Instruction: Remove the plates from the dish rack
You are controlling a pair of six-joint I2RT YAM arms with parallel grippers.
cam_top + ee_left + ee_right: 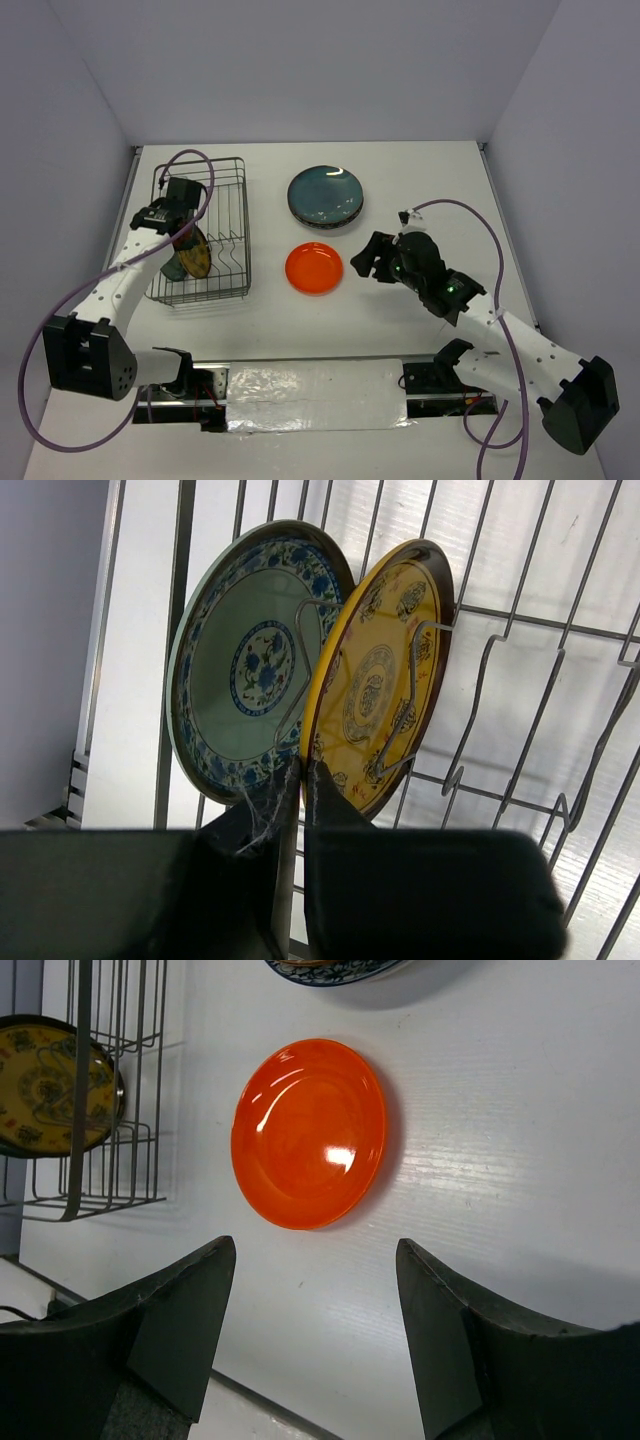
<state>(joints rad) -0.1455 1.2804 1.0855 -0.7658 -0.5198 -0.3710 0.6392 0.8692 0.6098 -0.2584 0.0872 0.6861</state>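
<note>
Dish rack wires prop the yellow plate upright, so your left tool, narrowed, meets its six-o'clock rim; grip uncertain. Right tool gapes wide.

Rack: the dish rack is sitting on the left side of the table.
Inside the rack: two plates are standing on edge side by side, near its front end.
Back: a stack of plates is lying right of the rack.
Front: a small plate is lying before the stack, alone.
</note>
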